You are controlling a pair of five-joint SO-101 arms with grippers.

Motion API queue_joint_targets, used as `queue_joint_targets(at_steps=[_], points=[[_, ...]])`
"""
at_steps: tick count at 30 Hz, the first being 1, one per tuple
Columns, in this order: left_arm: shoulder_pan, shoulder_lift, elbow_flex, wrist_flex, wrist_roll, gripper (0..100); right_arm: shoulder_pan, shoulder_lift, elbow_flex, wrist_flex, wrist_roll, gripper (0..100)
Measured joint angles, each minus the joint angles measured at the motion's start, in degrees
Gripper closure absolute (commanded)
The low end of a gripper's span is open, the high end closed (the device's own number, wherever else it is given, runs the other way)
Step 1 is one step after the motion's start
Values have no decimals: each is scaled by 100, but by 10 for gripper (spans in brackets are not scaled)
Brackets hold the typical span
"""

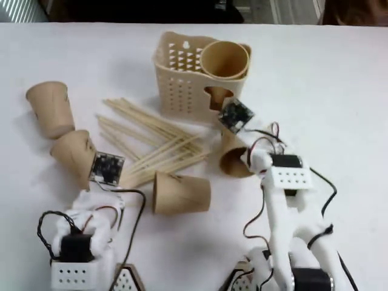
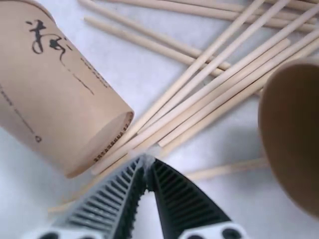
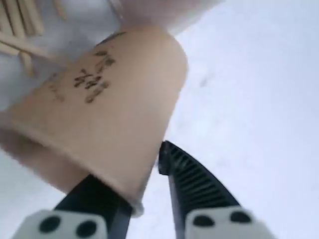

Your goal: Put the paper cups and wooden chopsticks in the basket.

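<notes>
The perforated beige basket stands at the back with one paper cup in it. My right gripper is shut on the rim wall of a tipped paper cup, one finger inside and one outside; this cup is just in front of the basket. Wooden chopsticks lie fanned on the table. My left gripper is shut, its tips resting at the near ends of the chopsticks, between a lying cup and another cup.
Two cups lie at the left and a third lies in the middle front. The white table is bare at the right. Cables trail from both arms.
</notes>
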Motion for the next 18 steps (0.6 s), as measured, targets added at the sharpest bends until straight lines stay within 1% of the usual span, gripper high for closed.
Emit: queue_joint_targets(at_steps=[7, 13, 16, 18], points=[[0, 18, -62, -114, 0, 975, 62, -1310, 0, 730, 0, 979], [0, 18, -730, -440, 0, 975, 62, -2743, 0, 1468, 0, 979], [-44, 18, -1125, -519, 0, 975, 62, -3446, -18, 1635, -18, 979], [-149, -9, -1363, -545, 0, 976, 97, -3798, -132, 1732, -185, 979]])
